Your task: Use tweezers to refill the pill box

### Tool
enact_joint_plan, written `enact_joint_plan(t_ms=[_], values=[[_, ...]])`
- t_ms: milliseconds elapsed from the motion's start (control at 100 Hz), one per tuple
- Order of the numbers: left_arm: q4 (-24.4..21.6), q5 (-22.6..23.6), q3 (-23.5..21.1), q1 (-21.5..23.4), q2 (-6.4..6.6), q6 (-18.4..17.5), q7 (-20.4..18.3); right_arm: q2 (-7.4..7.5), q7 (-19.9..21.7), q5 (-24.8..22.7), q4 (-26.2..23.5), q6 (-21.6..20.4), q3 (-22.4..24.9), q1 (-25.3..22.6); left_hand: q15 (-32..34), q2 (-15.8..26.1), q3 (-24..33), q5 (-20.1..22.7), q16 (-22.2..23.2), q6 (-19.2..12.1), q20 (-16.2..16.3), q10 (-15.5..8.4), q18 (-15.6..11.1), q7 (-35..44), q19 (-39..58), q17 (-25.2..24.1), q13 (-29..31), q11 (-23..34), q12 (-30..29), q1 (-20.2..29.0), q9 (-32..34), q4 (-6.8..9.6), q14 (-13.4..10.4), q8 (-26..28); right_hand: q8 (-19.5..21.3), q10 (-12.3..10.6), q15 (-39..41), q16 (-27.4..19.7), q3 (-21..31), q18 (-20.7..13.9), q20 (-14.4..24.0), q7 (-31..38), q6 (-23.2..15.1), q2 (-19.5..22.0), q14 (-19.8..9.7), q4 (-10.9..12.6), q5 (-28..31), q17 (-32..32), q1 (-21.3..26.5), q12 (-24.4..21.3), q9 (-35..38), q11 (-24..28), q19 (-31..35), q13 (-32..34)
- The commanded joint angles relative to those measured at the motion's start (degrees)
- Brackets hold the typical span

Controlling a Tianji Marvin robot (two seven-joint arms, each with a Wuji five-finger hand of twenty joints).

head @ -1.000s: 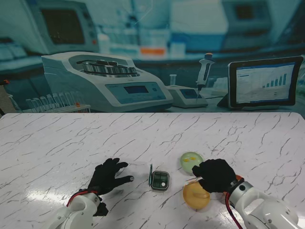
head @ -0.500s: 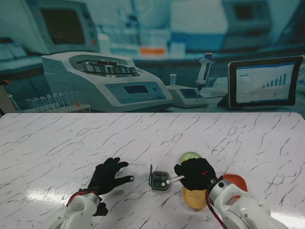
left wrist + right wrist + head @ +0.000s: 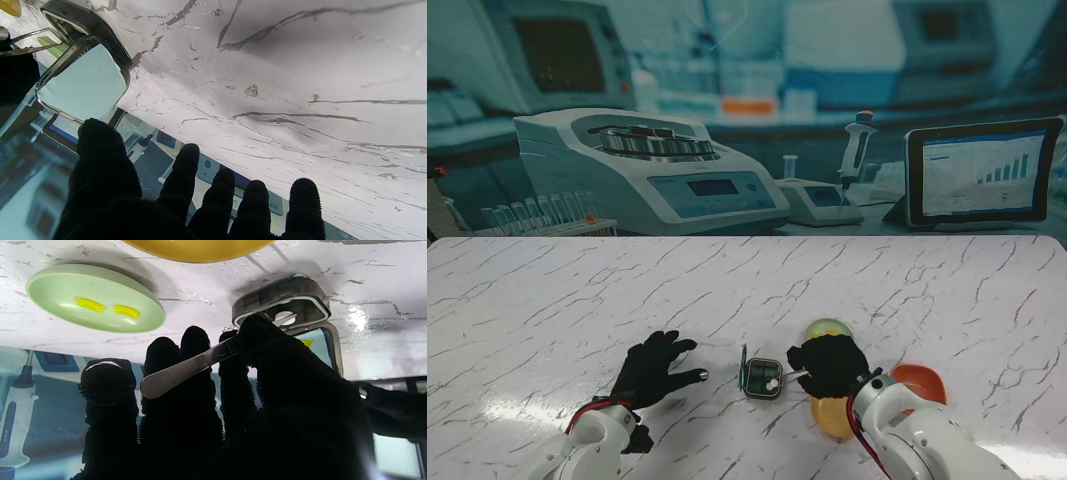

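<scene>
Lower centre of the stand view: open pill box on the marble surface, holding a white tablet. Green dish carries two yellow capsules. Right hand clamps the tweezers, tips over the box. Left hand rests spread, holding nothing.

Glossy marble-look table, brushed-metal tweezers, fuzzy black cloth on the right hand.
</scene>
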Motion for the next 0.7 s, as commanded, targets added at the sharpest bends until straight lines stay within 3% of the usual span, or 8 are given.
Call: enact_joint_plan(t_ms=[0, 180, 690], values=[[0.2, -0.2, 0.1, 0.3, -0.29, -1.6, -0.4, -0.57, 0.1, 0.2, 0.1, 0.2, -0.3, -0.2, -1.4, 2.2, 0.6, -1.1, -0.1, -1.9, 1.0, 0.1, 0.6, -0.5, -2.3, -0.6, -2.4, -0.9, -0.6, -1.2, -1.6, 1.95, -0.5, -0.7, -0.9, 1.7, 0.3, 0.2, 0.1, -28.8, 0.1, 1.1, -2.5, 2.2, -1.2, -1.1, 1.1, 0.0, 3.5, -0.9, -0.2, -0.2, 1.1, -0.8], [0.2, -0.3, 0.0, 0.4, -0.32, -1.7, -0.3, -0.53, 1.3, 0.3, -0.3, 0.6, -0.4, -0.1, -1.4, 2.2, 0.6, -1.1, -0.1, -1.7, 1.1, 0.1, 0.6, -0.5, -2.3, -0.6, -2.3, -1.0, -0.6, -1.1, -1.6, 1.95, -0.5, -0.7, -4.0, 2.3, -1.5, -0.5, -1.7, -27.8, -0.3, -0.4, -1.1, 1.2, -0.8, -1.8, -0.6, -1.6, 4.0, -1.7, -1.7, -2.0, -0.6, -2.4], [0.1, -0.6, -0.4, 0.9, -0.39, -1.8, -0.1, -0.61, 1.6, 0.7, -0.4, 1.4, -1.4, 0.6, -1.3, 2.2, 0.6, -1.0, 0.0, -1.8, 1.2, 0.2, 0.5, -0.4, -2.1, -0.5, -2.2, -0.9, -0.7, -1.1, -1.5, 1.94, -0.5, -0.8, -5.5, 2.5, -2.3, -0.6, -2.4, -27.4, -0.3, -0.5, -0.3, 0.4, -0.6, -2.0, -2.1, -2.1, 3.3, -1.0, -2.9, -2.6, -2.0, -3.3]])
